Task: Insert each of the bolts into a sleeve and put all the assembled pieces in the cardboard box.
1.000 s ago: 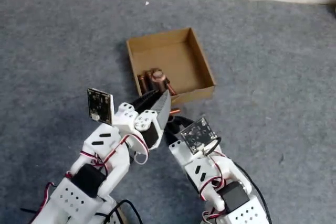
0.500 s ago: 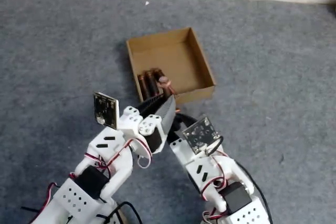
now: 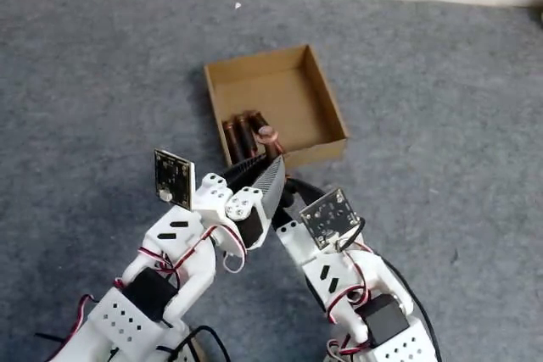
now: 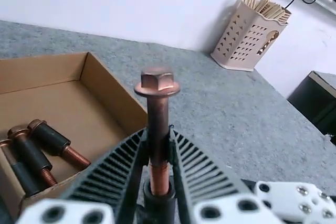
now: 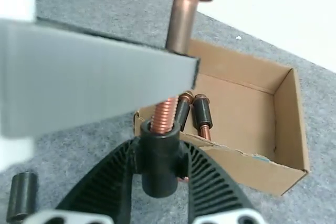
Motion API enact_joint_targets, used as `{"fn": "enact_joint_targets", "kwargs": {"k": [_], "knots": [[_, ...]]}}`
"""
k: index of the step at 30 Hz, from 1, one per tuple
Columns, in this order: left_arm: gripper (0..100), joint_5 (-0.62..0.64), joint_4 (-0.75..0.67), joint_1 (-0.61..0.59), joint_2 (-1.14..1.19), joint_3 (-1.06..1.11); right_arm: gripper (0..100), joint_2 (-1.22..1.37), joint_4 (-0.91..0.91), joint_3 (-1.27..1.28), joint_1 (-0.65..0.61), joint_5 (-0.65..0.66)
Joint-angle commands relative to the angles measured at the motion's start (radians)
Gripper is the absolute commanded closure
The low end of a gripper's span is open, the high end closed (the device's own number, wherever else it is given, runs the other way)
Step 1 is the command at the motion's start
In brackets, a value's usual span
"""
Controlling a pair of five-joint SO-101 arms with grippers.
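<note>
My left gripper (image 3: 270, 174) is shut on a copper bolt (image 3: 267, 135) and holds it upright, head up, just in front of the cardboard box (image 3: 333, 108). In the left wrist view the bolt (image 4: 157, 114) stands between the fingers of the left gripper (image 4: 157, 140), its threaded end entering a black sleeve (image 4: 157, 203). The right gripper (image 5: 158, 153) is shut on that sleeve (image 5: 157, 158) directly beneath, with the bolt (image 5: 181, 22) rising out of it. Assembled pieces (image 3: 242, 131) lie in the box's near left corner, also seen as dark sleeves on copper bolts (image 4: 37, 145).
A loose black sleeve (image 5: 21, 195) lies on the grey carpet beside the right gripper. The box (image 5: 283, 108) is open-topped with much bare floor inside. A beige perforated holder (image 4: 252, 38) stands far off by the wall.
The left arm has carried the bolt to the right and nearer, over the right gripper's sleeve. It hardly moved in the last half second. The right arm shifted only slightly.
</note>
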Motion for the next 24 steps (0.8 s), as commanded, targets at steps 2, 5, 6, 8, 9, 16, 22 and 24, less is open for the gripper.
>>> {"fn": "enact_joint_targets", "kwargs": {"k": [2,5,6,8,9,16,22,24], "knots": [[99,-0.018,-0.023,0.042,-0.015,-0.004,99.4,-0.013,-0.033,-0.085,0.018,0.006],[99,-0.092,0.0,0.12,-0.019,0.01,99.4,-0.013,-0.033,-0.105,0.021,0.006],[99,-0.118,0.011,0.133,-0.019,0.01,99.4,-0.013,-0.033,-0.11,0.031,0.003],[99,-0.155,0.026,0.15,-0.019,0.015,99.4,-0.013,-0.033,-0.108,0.064,0.002],[99,-0.173,0.029,0.157,-0.019,0.018,99.4,-0.013,-0.035,-0.11,0.074,0.002],[93,-0.244,0.098,0.156,-0.019,0.008,99.4,-0.015,-0.036,-0.11,0.079,0.002],[82,-0.242,0.238,0.151,-0.019,-0.021,99.4,-0.015,-0.035,-0.11,0.079,0.002],[83,-0.245,0.298,0.151,-0.019,-0.064,99.4,-0.015,-0.035,-0.11,0.079,0.002]]}}
